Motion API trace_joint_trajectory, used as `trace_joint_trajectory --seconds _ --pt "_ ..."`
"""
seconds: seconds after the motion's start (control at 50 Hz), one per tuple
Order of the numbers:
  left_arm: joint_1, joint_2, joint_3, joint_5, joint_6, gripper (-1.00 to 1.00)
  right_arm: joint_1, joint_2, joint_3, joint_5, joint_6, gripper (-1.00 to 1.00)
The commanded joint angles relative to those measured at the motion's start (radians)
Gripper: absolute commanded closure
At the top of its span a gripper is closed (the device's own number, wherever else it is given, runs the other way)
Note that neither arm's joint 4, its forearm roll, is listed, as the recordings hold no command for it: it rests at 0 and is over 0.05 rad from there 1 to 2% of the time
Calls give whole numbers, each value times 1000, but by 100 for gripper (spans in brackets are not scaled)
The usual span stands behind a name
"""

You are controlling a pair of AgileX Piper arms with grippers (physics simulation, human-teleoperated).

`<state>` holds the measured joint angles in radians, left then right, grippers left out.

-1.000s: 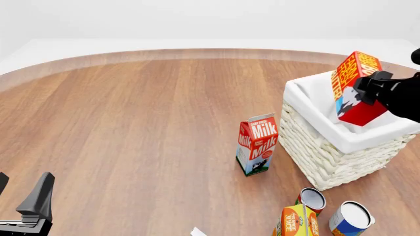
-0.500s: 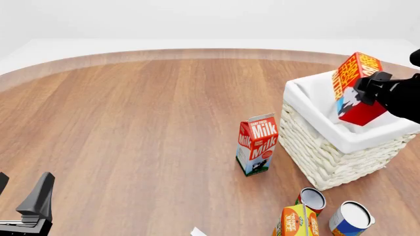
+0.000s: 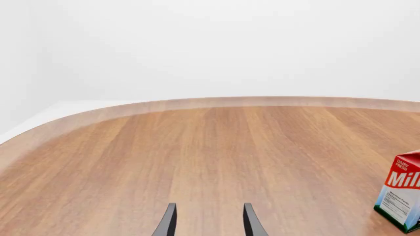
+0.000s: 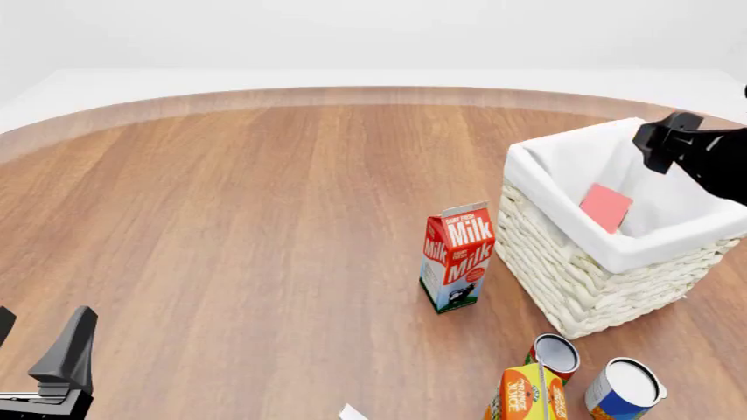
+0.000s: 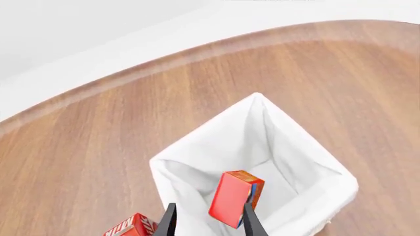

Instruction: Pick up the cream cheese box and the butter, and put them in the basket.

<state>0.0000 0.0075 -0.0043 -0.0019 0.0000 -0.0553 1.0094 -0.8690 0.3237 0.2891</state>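
The butter (image 4: 606, 208) lies inside the white wicker basket (image 4: 572, 262) at the right, with only a red face showing above the cloth liner. In the right wrist view the butter (image 5: 233, 196) stands tilted on the liner, free of the fingers. My right gripper (image 4: 657, 144) hangs open over the basket's far right rim. A white corner of the cream cheese box (image 4: 352, 412) pokes in at the bottom edge. My left gripper (image 4: 38, 350) is open and empty at the near left, far from everything; the left wrist view shows both of its fingertips (image 3: 168, 222) over bare wood.
A red-and-white milk carton (image 4: 457, 256) stands just left of the basket. An orange juice carton (image 4: 527, 394) and two cans (image 4: 557, 354) (image 4: 624, 387) crowd the near right, in front of the basket. The rectangular wooden table's edge (image 4: 350, 94) runs straight along the back.
The butter left my right gripper and dropped from above the rim into the basket. The right gripper now stands open and empty. The left arm has not moved.
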Motion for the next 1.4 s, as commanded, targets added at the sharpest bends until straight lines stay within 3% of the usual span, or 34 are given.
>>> trace_joint_trajectory --seconds 0.02,0.3,0.62,1.0,1.24,1.4 --pt "0 0 0 0 0 -100 7 -4 -14 10 -10 -100" --pt "0 0 0 0 0 -100 107 -34 -93 101 -35 -100" --pt "0 0 0 0 0 -100 384 -6 -318 307 -106 -100" --pt "0 0 0 0 0 -100 578 60 -409 383 -175 -100" --pt "0 0 0 0 0 -100 683 102 -462 428 -200 -100" --pt "0 0 0 0 0 -100 754 144 -482 433 -189 -100"
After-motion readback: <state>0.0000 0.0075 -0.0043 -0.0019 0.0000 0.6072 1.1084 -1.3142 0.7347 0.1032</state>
